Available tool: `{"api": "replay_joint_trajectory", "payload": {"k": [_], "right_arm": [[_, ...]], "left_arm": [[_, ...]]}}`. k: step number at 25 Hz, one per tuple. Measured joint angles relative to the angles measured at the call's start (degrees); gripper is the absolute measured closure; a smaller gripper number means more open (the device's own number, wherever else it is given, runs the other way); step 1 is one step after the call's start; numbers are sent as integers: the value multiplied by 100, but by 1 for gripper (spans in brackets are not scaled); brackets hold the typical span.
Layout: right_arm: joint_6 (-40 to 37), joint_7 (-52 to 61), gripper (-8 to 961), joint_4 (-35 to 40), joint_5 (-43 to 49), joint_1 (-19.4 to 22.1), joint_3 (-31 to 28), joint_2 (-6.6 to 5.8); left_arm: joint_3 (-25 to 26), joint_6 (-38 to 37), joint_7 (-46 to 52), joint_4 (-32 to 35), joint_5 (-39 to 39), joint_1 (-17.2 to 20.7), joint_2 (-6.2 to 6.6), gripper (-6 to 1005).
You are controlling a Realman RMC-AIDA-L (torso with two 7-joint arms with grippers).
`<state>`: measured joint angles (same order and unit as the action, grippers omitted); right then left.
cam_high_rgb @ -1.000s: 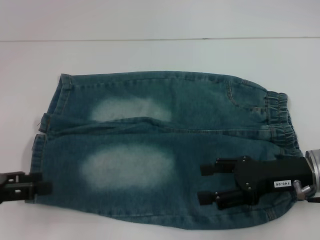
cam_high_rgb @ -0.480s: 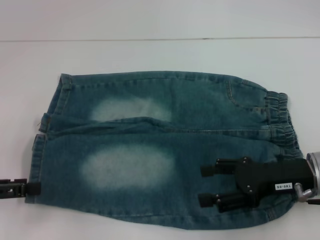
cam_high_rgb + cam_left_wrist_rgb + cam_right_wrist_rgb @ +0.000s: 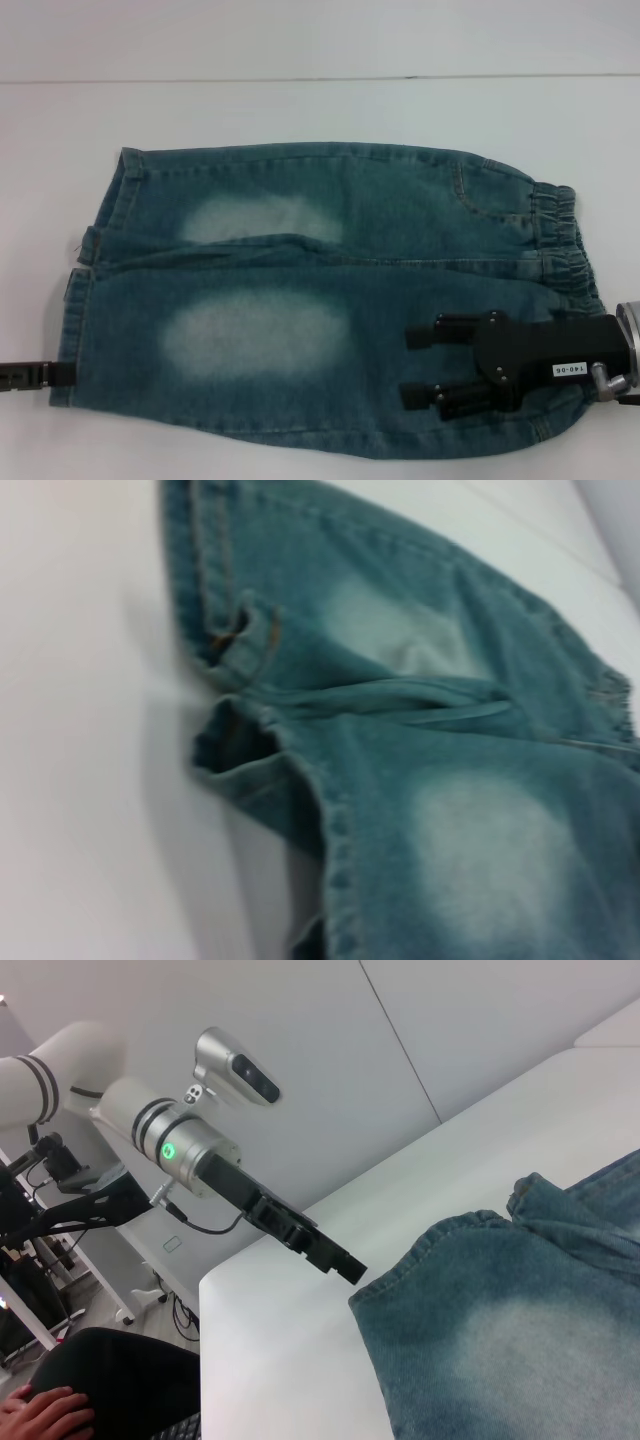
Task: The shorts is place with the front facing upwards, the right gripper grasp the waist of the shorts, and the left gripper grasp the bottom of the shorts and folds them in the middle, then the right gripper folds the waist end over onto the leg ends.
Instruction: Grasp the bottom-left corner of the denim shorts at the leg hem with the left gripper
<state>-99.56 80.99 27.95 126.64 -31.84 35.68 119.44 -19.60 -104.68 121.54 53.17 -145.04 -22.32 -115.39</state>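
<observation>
The blue-green denim shorts (image 3: 300, 300) lie flat on the white table (image 3: 300, 110), front up. The elastic waist (image 3: 565, 240) is on the right and the leg ends (image 3: 85, 290) are on the left. My right gripper (image 3: 408, 366), black with a white label, hovers open over the near side of the shorts by the waist, fingers pointing left with nothing between them. My left gripper (image 3: 60, 375) shows only as a black tip at the left edge, over the near leg's hem. The right wrist view shows the left gripper (image 3: 345, 1265) just above the hem of the shorts (image 3: 520, 1330). The left wrist view shows the leg hems of the shorts (image 3: 450, 780).
White tabletop surrounds the shorts on all sides. In the right wrist view the table's edge (image 3: 230, 1290) drops off behind the left arm. Beyond it are stands and a person's hand (image 3: 45, 1410).
The left gripper has drawn back to the left, still over the near leg's hem. The right gripper has not moved. The shorts have not moved.
</observation>
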Motion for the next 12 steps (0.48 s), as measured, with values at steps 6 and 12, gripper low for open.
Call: {"api": "replay_joint_trajectory", "payload": {"k": [6,12], "right_arm": [[4,-4,12,1,0,-19,0,0],[7,-5,13,1,1,-23,0,0]], "left_arm": [[1,113,122,0,-48,-17,-5,192],[-66,152,126,0,-51,-18,-53,192]]}}
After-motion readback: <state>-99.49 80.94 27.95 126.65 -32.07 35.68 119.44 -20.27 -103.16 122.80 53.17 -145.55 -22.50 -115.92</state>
